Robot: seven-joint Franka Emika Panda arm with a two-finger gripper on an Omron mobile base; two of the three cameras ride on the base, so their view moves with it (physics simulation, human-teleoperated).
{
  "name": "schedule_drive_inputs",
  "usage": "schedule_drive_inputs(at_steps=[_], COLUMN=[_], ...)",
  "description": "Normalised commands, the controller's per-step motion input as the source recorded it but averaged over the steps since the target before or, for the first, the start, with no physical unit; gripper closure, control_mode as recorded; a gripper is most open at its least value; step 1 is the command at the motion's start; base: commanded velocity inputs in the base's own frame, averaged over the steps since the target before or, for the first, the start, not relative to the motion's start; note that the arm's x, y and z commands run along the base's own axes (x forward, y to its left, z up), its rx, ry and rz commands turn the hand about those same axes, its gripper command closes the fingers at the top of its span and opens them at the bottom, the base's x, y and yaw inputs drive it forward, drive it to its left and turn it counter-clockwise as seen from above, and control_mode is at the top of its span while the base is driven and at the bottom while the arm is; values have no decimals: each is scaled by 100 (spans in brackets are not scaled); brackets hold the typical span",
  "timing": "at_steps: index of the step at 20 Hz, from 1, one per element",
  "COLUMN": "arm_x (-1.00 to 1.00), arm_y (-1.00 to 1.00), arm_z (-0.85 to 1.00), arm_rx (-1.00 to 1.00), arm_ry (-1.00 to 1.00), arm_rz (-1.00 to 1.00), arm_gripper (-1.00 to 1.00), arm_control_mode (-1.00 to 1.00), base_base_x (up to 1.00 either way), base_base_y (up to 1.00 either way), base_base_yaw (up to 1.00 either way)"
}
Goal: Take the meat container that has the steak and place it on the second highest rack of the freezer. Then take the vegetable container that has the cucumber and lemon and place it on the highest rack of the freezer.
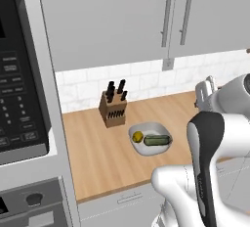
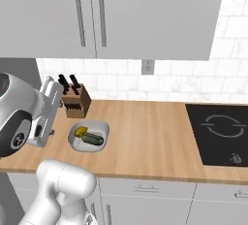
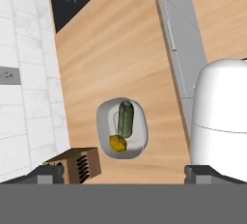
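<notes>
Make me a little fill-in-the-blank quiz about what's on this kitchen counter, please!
1. The white container holds a lemon and a green ____.
2. The wooden block beside the container holds black-handled ____.
3. The counter is made of light ____.
4. The gripper hangs above the container with its fingers wide ____.

Missing words: cucumber; knives; wood; open

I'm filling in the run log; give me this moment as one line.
gripper: open, empty, above counter | vegetable container: on counter, holds cucumber and lemon | knife block: behind container
</notes>
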Motion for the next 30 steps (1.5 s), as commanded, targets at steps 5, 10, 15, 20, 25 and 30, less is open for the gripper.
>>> schedule_drive_inputs(at_steps=[5,10,15,20,25,30], arm_x=[0,31,95,30,17,64], arm_y=[0,0,-11,-49,-20,0], arm_z=[0,-10,-49,-100,-98,-47], arm_rx=[0,0,3,16,15,5], arm_ry=[0,2,14,17,18,28], arm_rz=[0,0,1,8,10,3], arm_gripper=[-100,-100,-100,-100,-100,-100], arm_control_mode=[100,-100,-100,-100,-100,-100], base_base_x=[5,5,0,0,0,0], base_base_y=[1,2,0,0,0,0], base_base_yaw=[7,1,0,0,0,0])
